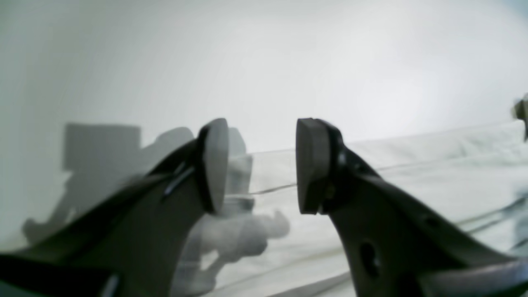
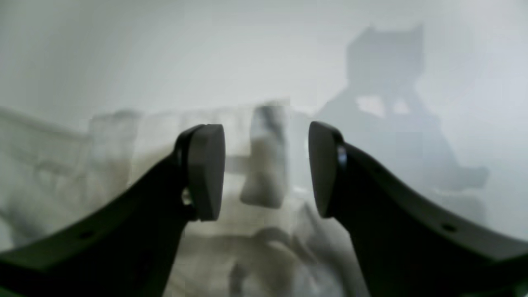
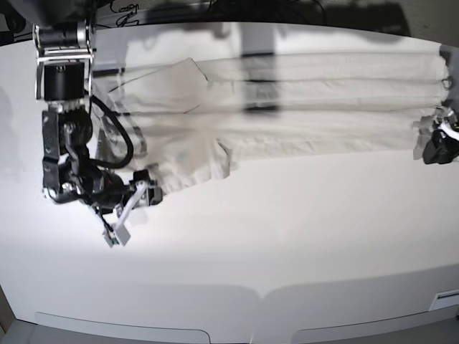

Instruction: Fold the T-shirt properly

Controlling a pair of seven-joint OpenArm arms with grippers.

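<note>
The off-white T-shirt (image 3: 301, 107) lies stretched sideways across the far part of the white table (image 3: 287, 244), with a rumpled flap hanging toward the front at its left part. My right gripper (image 3: 131, 213) is open and empty, just off that flap's left front corner. In the right wrist view the open gripper (image 2: 266, 171) hovers over blurred bunched cloth (image 2: 255, 247). My left gripper (image 3: 434, 147) is at the shirt's right end. The left wrist view shows it (image 1: 262, 165) open and empty, with the shirt's edge (image 1: 433, 173) ahead and to the right.
The table's curved front edge (image 3: 258, 294) runs along the bottom of the base view. Dark equipment and cables (image 3: 215, 11) stand behind the table's far edge. The right arm's base (image 3: 64, 64) stands at the far left corner.
</note>
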